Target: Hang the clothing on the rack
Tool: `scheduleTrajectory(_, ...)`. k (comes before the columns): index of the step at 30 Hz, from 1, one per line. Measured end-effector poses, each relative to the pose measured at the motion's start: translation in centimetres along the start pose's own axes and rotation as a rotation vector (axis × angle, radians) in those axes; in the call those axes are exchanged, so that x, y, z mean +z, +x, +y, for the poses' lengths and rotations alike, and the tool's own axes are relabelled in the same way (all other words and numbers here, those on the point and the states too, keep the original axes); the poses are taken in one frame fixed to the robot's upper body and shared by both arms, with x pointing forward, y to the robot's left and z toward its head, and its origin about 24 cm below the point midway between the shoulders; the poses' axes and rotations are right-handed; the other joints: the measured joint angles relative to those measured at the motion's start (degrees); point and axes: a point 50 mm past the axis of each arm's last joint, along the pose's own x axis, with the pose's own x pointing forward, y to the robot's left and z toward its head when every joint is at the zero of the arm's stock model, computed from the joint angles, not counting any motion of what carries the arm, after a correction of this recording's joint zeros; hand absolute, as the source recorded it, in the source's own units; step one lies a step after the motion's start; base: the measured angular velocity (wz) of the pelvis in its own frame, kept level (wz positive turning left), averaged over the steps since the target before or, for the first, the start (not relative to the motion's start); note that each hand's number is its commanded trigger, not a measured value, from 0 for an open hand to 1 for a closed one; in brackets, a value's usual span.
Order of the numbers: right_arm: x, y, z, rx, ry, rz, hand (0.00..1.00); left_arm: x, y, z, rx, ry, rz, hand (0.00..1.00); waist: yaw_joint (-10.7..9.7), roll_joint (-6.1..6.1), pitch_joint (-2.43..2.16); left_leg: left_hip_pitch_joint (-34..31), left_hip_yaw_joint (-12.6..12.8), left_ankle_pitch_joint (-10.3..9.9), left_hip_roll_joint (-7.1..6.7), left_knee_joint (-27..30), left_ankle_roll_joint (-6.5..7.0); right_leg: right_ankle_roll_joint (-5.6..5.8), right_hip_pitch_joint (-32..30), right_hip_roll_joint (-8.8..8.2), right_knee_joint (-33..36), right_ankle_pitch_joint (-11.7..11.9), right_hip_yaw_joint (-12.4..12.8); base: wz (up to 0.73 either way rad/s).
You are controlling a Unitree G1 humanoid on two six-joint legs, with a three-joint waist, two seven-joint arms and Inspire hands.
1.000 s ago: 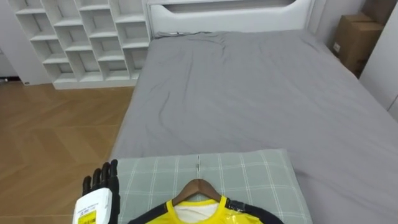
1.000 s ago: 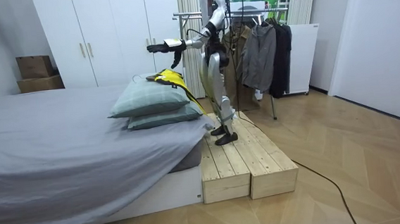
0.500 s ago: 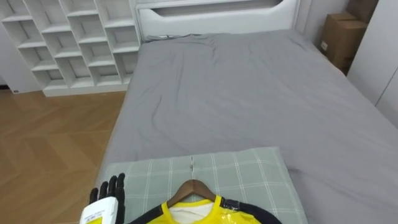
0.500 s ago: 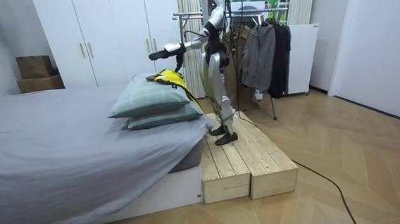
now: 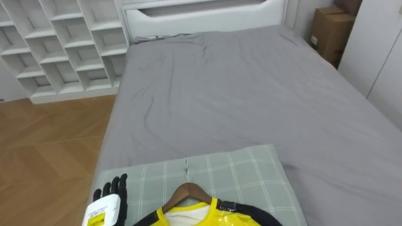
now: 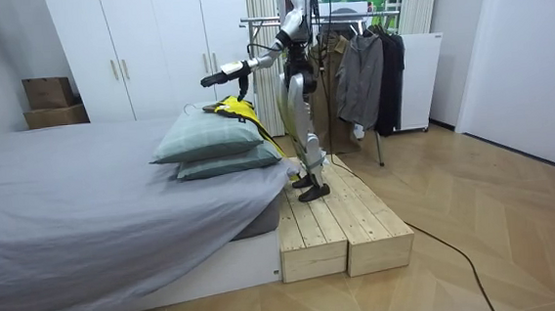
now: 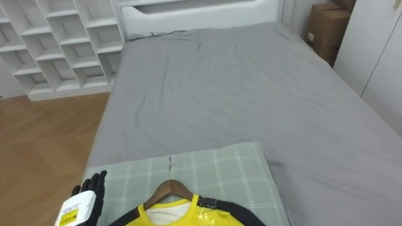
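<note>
My left hand [image 5: 115,190] hovers at the bottom left of my view, over the left edge of the checked pillow [image 5: 248,172]. Its fingers are straight and slightly spread, and they hold nothing. The yellow shirt [image 5: 213,218] lies on that pillow, just to the right of my hand and not touching it. It has dark shoulders and is already threaded on a wooden hanger [image 5: 188,190], whose metal hook points up the bed. Beyond the pillow stretches the grey bed [image 5: 239,94], with a white headboard [image 5: 201,12] at its far end. A white shelf unit [image 5: 56,44] stands off to the left and a cardboard box [image 5: 328,28] to the right.

From the room I am seen standing upright on a wooden platform [image 6: 346,224] beside the bed. My left arm reaches out level above the stacked pillows, and a clothes rack [image 6: 359,62] with dark garments stands close behind me.
</note>
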Motion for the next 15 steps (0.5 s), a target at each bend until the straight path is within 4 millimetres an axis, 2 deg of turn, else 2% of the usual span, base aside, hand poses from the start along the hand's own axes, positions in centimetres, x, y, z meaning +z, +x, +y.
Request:
scheduleTrajectory(7, 0.0, 0.0, 0.1, 0.012, -0.001, 0.0, 0.0, 0.26, 0.57, 0.02, -0.052, -0.033, 0.012, 0.0, -0.1, -0.39, -0.07, -0.1, 0.4, 0.0, 0.2, -0.4, 0.0, 0.0, -1.1, 0.12, 1.0, 0.0, 0.9, -0.07)
scheduleTrajectory(11, 0.11, 0.0, 0.07, 0.009, -0.038, -0.004, 0.0, 0.2, 0.55, -0.27, -0.102, -0.033, 0.015, 0.0, -0.7, -1.37, -0.69, -0.5, 0.9, 0.0, 0.65, -0.3, -0.02, -0.02, -1.9, 0.4, 2.3, 0.1, 0.8, 0.0)
scheduleTrajectory(15, 0.36, 0.0, 0.04, 0.005, -0.064, -0.014, 0.0, 0.11, 0.54, -0.42, -0.126, -0.072, 0.034, 0.0, -1.2, -1.39, -0.75, -0.6, 0.9, 0.0, 0.69, -0.3, -0.02, -0.04, -1.9, 0.4, 2.2, 0.1, 0.7, 0.0)
